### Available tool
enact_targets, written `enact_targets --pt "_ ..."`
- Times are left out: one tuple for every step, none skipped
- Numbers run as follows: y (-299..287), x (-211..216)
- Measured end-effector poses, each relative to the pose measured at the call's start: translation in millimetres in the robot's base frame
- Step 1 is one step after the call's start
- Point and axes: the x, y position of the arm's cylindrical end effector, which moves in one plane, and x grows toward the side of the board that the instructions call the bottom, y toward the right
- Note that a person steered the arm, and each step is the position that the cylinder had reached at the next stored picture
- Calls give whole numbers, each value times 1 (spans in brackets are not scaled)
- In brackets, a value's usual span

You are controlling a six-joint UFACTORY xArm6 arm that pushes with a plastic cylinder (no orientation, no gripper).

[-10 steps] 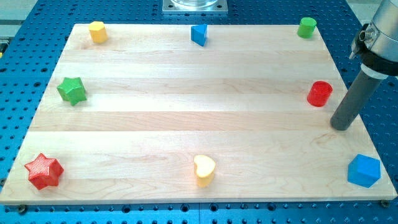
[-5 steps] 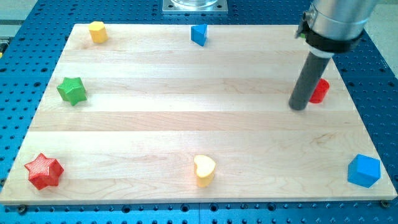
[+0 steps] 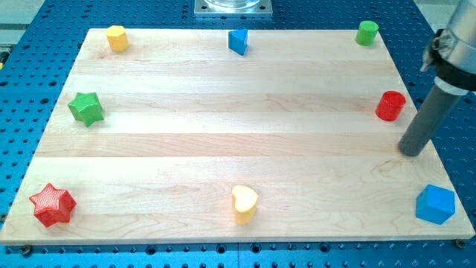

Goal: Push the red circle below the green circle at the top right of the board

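The red circle (image 3: pixel 390 106) stands near the board's right edge, below the green circle (image 3: pixel 366 33), which sits at the top right corner. My tip (image 3: pixel 410 151) rests on the board below and slightly right of the red circle, apart from it. The dark rod rises from it toward the view's upper right.
A blue block (image 3: pixel 435 204) sits at the bottom right corner, below my tip. A yellow heart (image 3: pixel 244 203) is at bottom centre, a red star (image 3: pixel 51 205) at bottom left, a green star (image 3: pixel 86 108) at left, a yellow block (image 3: pixel 116 36) at top left, and a blue block (image 3: pixel 238 41) at top centre.
My tip swung left to the red circle's left side, then back right to below it. The red circle has shifted slightly right and up.
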Motion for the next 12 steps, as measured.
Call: enact_targets --pt "-2 -7" --pt "-27 -37" --pt "-33 -45" --pt "-30 -83" --pt "-27 -117" --pt "-31 -113" --pt "-26 -56" --pt "-4 4" --pt "13 -9" --pt "22 -58" --pt "19 -114" --pt "15 -133"
